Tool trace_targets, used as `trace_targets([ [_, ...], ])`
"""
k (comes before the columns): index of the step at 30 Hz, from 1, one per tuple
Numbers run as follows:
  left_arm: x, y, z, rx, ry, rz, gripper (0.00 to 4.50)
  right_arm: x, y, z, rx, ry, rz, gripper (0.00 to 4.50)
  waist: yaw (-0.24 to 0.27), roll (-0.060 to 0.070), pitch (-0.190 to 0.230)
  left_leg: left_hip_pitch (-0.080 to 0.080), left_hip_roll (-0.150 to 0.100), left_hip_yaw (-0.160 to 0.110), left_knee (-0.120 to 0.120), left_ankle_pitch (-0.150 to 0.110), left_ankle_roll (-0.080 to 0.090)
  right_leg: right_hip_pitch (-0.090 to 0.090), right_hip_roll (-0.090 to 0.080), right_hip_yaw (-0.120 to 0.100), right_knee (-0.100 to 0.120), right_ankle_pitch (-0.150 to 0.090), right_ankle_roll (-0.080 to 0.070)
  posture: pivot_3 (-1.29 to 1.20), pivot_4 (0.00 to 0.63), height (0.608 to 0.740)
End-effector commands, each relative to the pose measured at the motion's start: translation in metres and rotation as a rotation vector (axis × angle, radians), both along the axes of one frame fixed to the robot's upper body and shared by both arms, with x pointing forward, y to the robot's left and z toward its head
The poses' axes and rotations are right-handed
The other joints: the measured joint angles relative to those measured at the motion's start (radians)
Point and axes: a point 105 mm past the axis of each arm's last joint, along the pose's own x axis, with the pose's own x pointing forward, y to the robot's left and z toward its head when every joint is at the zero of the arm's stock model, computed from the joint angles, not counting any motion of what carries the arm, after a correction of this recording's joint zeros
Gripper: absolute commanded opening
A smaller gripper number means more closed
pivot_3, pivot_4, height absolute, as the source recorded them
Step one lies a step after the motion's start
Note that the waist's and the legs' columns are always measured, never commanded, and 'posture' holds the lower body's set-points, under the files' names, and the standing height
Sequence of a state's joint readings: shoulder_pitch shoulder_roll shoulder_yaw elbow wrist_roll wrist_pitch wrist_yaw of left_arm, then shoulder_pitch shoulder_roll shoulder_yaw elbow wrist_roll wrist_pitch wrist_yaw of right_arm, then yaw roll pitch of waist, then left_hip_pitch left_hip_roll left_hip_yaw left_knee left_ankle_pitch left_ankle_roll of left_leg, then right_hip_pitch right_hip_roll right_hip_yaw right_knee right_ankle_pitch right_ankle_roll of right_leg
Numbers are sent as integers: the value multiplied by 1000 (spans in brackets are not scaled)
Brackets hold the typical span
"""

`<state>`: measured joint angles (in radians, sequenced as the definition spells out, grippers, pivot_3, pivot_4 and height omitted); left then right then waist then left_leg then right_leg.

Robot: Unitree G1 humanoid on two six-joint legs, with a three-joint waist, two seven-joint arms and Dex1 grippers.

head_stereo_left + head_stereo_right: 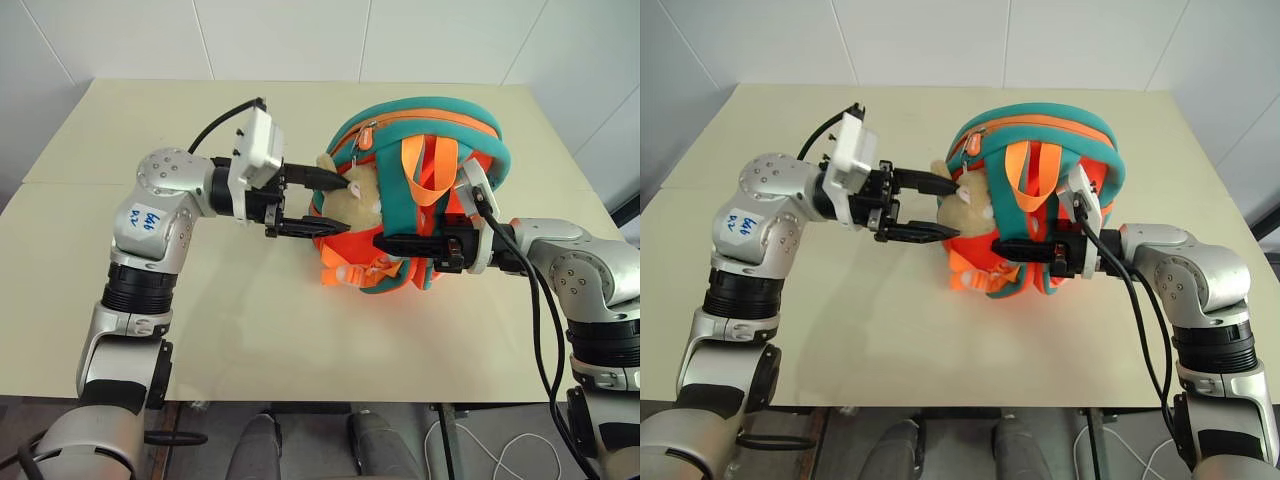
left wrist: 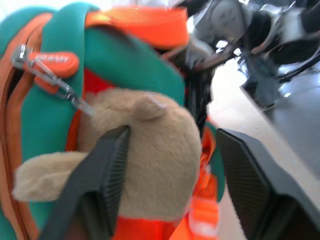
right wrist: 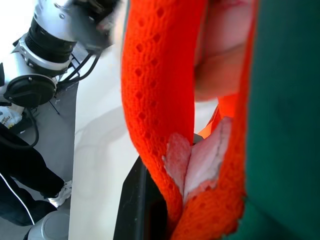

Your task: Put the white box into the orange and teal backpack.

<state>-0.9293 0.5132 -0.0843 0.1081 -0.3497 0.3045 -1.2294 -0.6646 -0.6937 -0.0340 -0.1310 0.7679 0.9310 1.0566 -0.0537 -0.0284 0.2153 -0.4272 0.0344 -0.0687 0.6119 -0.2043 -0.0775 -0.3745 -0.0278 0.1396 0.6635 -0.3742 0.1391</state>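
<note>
Cream worktop point(image 1: 250, 330), orange and teal backpack point(image 1: 455, 125) upright, left claw point(image 1: 322, 205) spread around its plush toy point(image 1: 355, 200), right claw point(image 1: 395, 245) pinching an orange strap point(image 3: 160, 100).

left arm: silver, bent in from the side, wrist level
left gripper point(image 1: 322, 205): black fingers spread, pointing right
right arm: reaching in low
right gripper point(image 1: 392, 245): pinched tight, pointing left

Smooth cloth orange and teal backpack point(image 1: 420, 190), woven webbing straps point(image 1: 425, 175), fuzzy plush toy point(image 1: 355, 200), matt table point(image 1: 300, 320)
</note>
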Motion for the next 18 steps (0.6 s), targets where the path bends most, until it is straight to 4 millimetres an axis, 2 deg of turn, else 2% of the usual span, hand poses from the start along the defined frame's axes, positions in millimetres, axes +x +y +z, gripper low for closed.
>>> trace_targets([
  [1, 9, 6, 7, -14, -59, 71, 1583, -2, 2, 10, 19, -50, 12, 104, 1, 0, 0, 0, 0, 0, 0, 0, 0, 0, 0, 0, 0, 0, 0, 0, 150, 740],
  [6, 15, 11, 21, -34, -123, 116, 96, -2, 3, 10, 25, -54, 8, 104, 1, 0, 0, 0, 0, 0, 0, 0, 0, 0, 0, 0, 0, 0, 0, 0, 150, 740],
  [15, 20, 20, 31, -55, -115, 156, 42, -2, 3, 9, 31, -56, 3, 104, 0, 0, 0, 0, 0, 0, 0, 0, 0, 0, 0, 0, 0, 0, 0, 0, 150, 740],
  [18, 16, 19, 34, -77, -132, 139, 619, -2, 3, 8, 30, -55, -1, 104, 0, 0, 0, 0, 0, 0, 0, 0, 0, 0, 0, 0, 0, 0, 0, 0, 150, 740],
])
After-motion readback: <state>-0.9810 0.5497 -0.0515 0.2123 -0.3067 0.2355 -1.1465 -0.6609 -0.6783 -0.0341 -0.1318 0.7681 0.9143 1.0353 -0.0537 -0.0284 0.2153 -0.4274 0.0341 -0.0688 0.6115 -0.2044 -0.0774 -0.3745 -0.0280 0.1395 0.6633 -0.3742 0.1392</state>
